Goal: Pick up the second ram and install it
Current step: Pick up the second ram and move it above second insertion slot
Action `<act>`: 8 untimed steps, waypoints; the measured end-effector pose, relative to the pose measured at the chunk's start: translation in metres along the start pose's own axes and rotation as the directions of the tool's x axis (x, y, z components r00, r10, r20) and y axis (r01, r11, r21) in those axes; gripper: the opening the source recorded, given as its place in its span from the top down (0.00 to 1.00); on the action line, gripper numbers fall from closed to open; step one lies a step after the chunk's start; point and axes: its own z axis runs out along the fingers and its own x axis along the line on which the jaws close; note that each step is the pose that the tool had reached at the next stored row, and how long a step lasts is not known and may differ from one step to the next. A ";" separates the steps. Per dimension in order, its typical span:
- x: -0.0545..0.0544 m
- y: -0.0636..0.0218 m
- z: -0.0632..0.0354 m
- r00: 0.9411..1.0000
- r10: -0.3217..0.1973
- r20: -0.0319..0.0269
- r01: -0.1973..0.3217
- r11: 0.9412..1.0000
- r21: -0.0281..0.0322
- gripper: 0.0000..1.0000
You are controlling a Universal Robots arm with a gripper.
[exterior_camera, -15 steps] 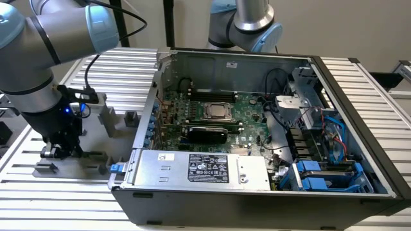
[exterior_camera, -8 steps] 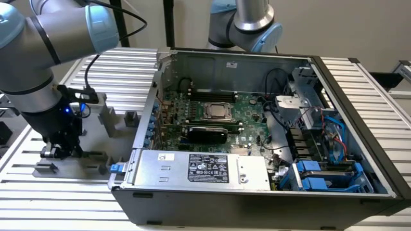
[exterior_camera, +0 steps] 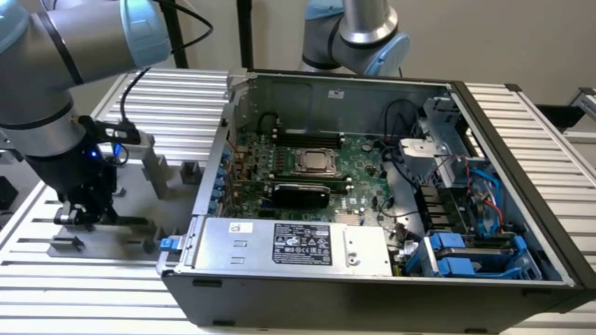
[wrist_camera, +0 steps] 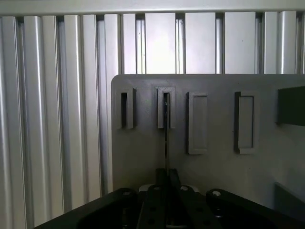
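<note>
Where the table point(exterior_camera: 521, 125) of ribbed aluminium slats forms the working surface, a plain pale wall point(exterior_camera: 521, 35) closes the room behind it. Largest on the table, at the middle and the exterior view's right, lies an open computer case point(exterior_camera: 373, 293) of dark sheet metal, boxy, with its side panel off. Inside it lie the large green motherboard point(exterior_camera: 363, 164), with a square metallic processor point(exterior_camera: 315, 162) near its centre. A grey sheet-metal power supply point(exterior_camera: 289, 244) with a black label runs along the near wall, and blue plastic drive caddies point(exterior_camera: 461, 255) fill the lower right corner.

At the upper left of the exterior view the working arm point(exterior_camera: 56, 84), of grey tube with pale blue joint caps, bends down beside the case. A second arm point(exterior_camera: 359, 31) of like build stands at the upper middle, behind the case. To the exterior view's left of the case a flat, matt grey fixture plate point(exterior_camera: 139, 199) rests on the slats, carrying raised rectangular slotted blocks point(wrist_camera: 198, 123) in a row.

The black gripper point(exterior_camera: 79, 213) sits low on this plate at the exterior view's lower left. In the wrist view its jaws stand narrow, drawn together on the second ram point(wrist_camera: 166, 143), which appears edge-on as a thin dark line. The stick's far end sits in the slot of one block, outside the case.
</note>
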 end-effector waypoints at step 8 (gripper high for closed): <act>0.000 0.0003 -0.0297 1.000 0.000 0.000 0.000 1.000 0.000 1.00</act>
